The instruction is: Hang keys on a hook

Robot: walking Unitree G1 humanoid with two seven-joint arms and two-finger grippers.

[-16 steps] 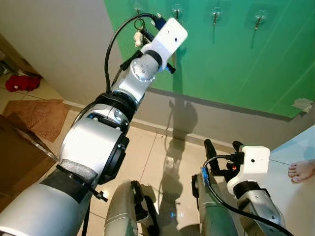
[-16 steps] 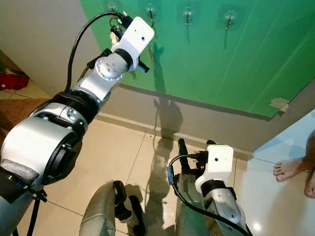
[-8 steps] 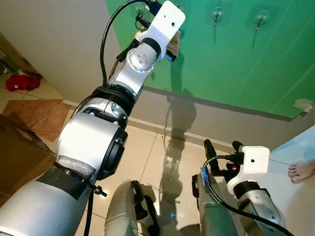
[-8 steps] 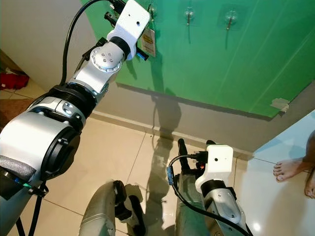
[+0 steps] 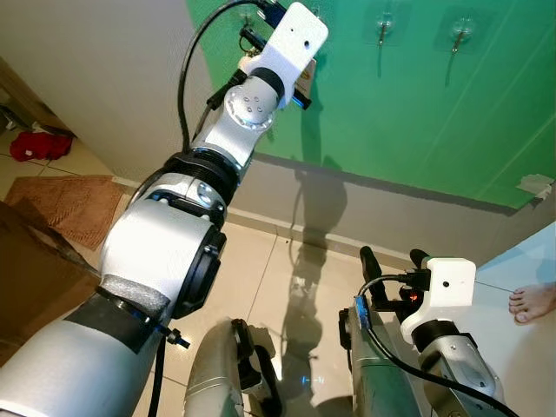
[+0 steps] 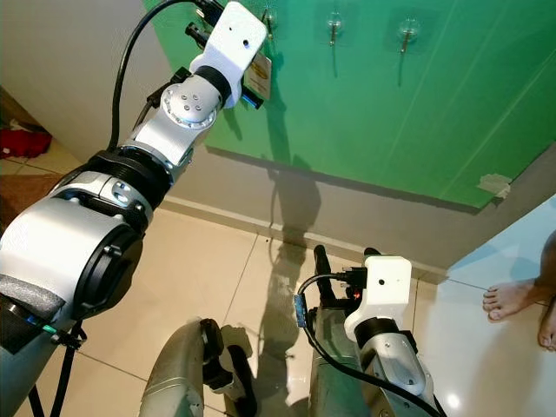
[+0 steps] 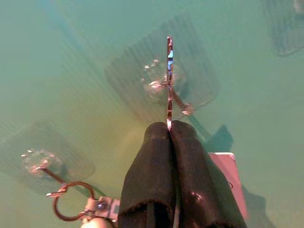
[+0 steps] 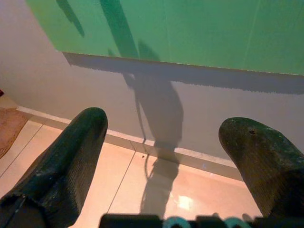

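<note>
The left arm is raised to the green wall panel (image 5: 417,113). The left gripper (image 7: 169,127) has its fingers pressed together on the key ring (image 7: 168,80), seen edge-on, just in front of a clear suction hook (image 7: 164,83); whether the ring is on the hook is unclear. A pink tag (image 7: 228,175) hangs below. Another ring (image 7: 71,202) hangs on the neighbouring hook (image 7: 40,164). The right gripper (image 8: 166,161) is low, fingers apart, over the beige tile floor (image 8: 142,190). A person's bare foot (image 6: 517,298) stands at the right.
</note>
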